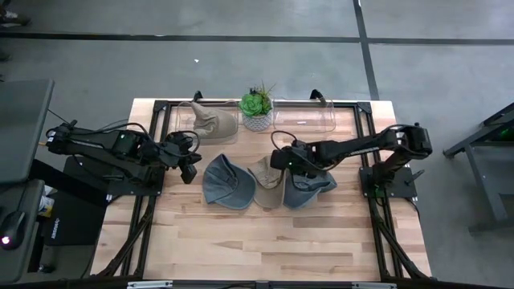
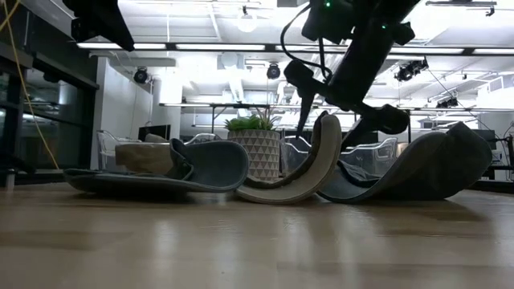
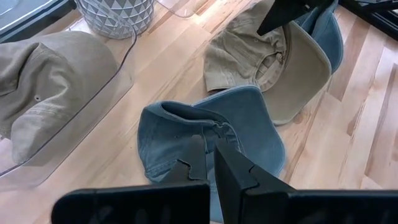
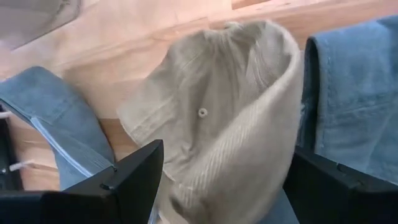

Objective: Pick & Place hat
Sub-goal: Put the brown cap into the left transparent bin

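The right gripper (image 1: 283, 160) sits over the tan hat (image 1: 267, 175), just in front of the plant pot (image 1: 257, 120) and between two blue hats. In the right wrist view the fingers (image 4: 134, 177) are spread wide w/ the tan crown bulging up between them; nothing is clamped yet as far as I can see. From table level the brim of that hat curls upward and leans on the blue hat on the right (image 1: 309, 189).

Judgement: the step is the grasp on the tan hat. To do it well:
- close on the folded crown/brim ridge, not the loose side panel, so the fabric doesn't slip out
- keep the pinch clear of the neighbouring blue denim, which touches the tan hat on that side
- lift straight up first, since the blue hat on the left (image 1: 227, 181) overlaps the tan one's other edge and could drag along
- then carry toward the clear trays (image 1: 305, 120) beside the pot; one of them, left of the pot, already holds another tan hat (image 1: 213, 123), prob. the drop zone.

The left gripper (image 1: 191, 170) waits left of the blue hat on the left, fingers (image 3: 233, 171) nearly together, holding nothing.
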